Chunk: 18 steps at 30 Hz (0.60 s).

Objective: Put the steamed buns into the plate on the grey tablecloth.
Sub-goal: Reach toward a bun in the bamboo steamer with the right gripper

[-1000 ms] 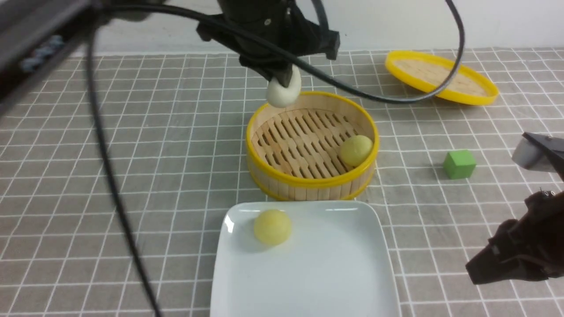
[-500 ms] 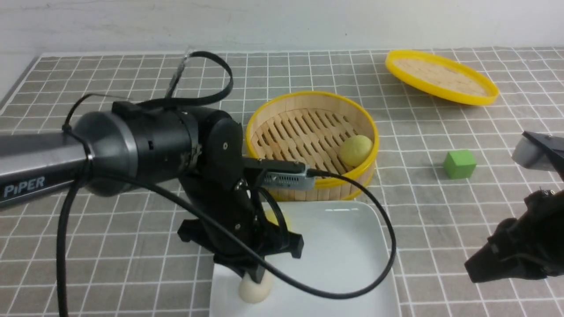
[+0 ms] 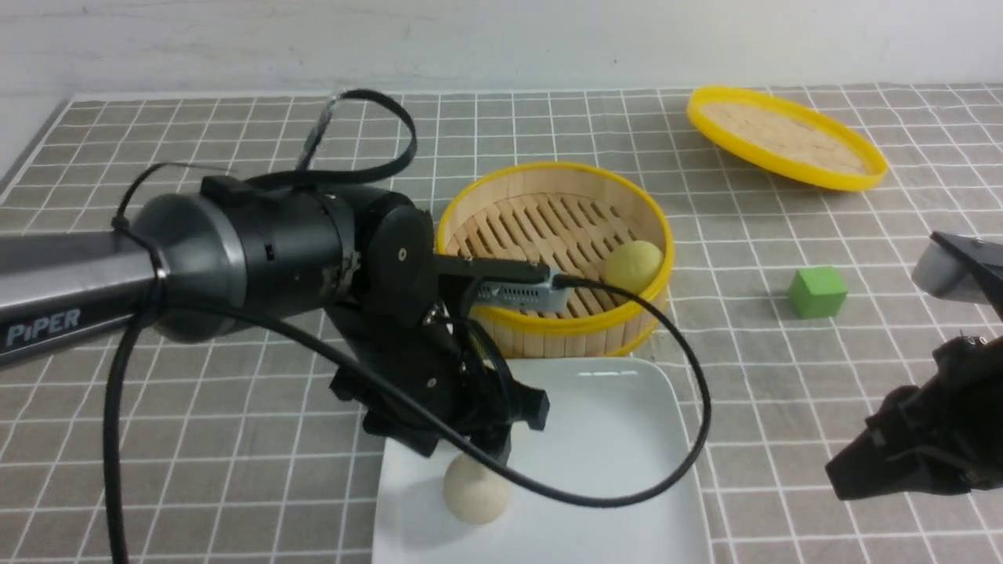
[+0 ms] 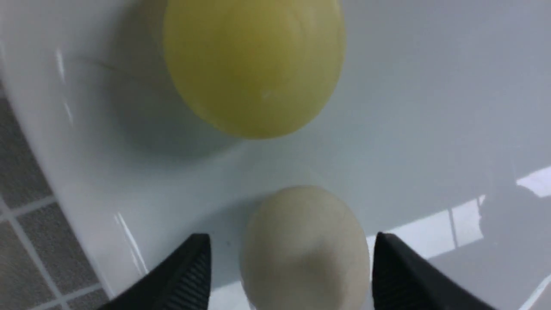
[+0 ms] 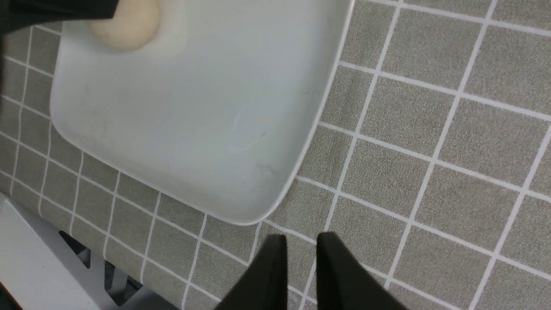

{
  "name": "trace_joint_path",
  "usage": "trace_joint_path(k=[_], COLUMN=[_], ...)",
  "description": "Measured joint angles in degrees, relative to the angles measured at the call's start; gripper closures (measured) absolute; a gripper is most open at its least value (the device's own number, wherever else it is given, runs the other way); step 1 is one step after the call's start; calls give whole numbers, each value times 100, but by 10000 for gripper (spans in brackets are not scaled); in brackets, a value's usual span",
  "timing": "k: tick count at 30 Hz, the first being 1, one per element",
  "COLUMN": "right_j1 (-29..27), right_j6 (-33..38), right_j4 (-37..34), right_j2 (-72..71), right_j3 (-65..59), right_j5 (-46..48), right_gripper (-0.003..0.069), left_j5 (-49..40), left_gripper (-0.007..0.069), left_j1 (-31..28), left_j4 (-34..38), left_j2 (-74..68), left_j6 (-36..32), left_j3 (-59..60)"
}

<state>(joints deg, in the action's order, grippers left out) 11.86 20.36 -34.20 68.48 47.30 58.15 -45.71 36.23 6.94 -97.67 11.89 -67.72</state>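
Currently the left gripper (image 4: 290,241) stands wide open and empty astride the off-white bun (image 3: 476,489) resting on the plate (image 3: 627,439), likely a soft, light, roll-prone ball best pinched gently across its middle, while the left arm (image 3: 258,251) hides the yellow bun (image 4: 254,64) just beyond the jaws from the front view.

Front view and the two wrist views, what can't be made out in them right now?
- Yellow bun on the plate: front view, hidden behind the left gripper; only the left wrist view shows it.
- Plate's near edge: front view, cut off by the frame.
- Off-white bun: right wrist view, partly covered by the dark arm.
- Right gripper: front view, a dark shape, jaws indistinguishable.
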Motion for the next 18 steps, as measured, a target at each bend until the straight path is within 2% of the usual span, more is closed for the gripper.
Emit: trace_joint_path(k=[3,6,9,10,11,12,15,18], right_j1=[0,0,0,0,0,0,90,246], right_j6=[-5,-21,-45,-45,-101,-152,-279,-392], right_j4=[0,65,129,129,130,130,233,372], right_j2=[0,73,443,443,803,1043,1797,2567], right_j3=[0,238,958,1012,1466,1754,2504,3216], right_j5=[-23,-9,158,173,316,426,572,469], right_gripper=[532,532,533,533,548,566,638,672], left_j5=[-56,-561,-1258,-1337,-1610,-1766,-2111,-2312], left_gripper=[49,60,176,200,321,410,585,613], left_j1=[0,0,0,-6,-78,-176,-712,-1388], left_j4=[-364,-1276,-2368,-2440,-2989,-3151,-3302,-2944], left_j2=[200,459,523,523,523,510,486,480], left_j6=[6,350,766,789,919,953,976,812], left_j3=[-325,-904,-1371,-1386,-1453,-1467,-1467,-1462])
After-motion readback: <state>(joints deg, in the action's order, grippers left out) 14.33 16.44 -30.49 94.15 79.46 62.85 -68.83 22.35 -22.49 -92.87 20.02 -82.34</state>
